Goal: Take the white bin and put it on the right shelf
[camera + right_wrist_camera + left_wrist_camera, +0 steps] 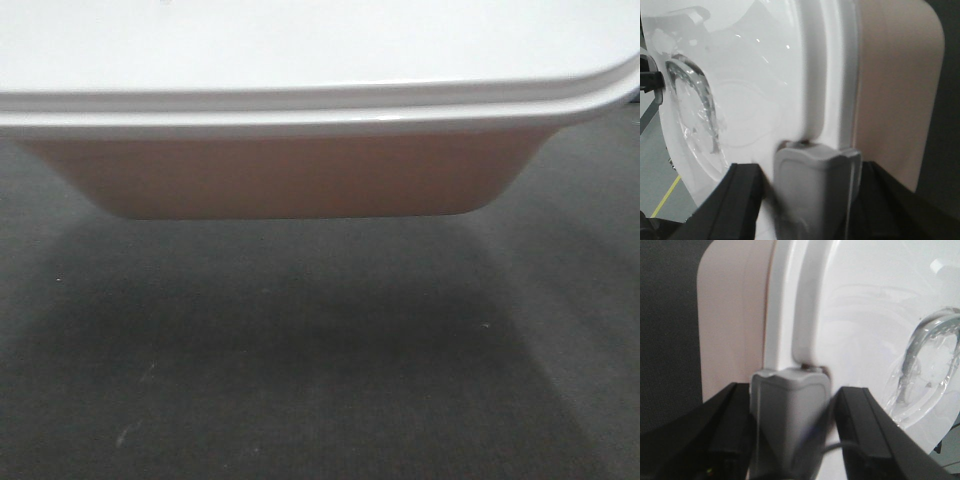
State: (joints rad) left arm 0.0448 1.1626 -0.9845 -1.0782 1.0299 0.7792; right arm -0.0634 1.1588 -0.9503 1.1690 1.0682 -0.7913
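I saw one white bin [300, 180] with one lid [300, 45], up in the air over the dark floor [300, 380]. Two pincers held it, one at each end of the bin. The left pincer [792, 390] was squeezed onto one grey clip [787, 425] at the bin's rim. The right pincer [807, 170] squeezed the other grey clip [815, 200]. Every view showed the floor. Only the wrist views showed the pincers, the clips and the lid's sunken handle [930, 355].

text: none legible | white bin [280, 180]: no readable label or number
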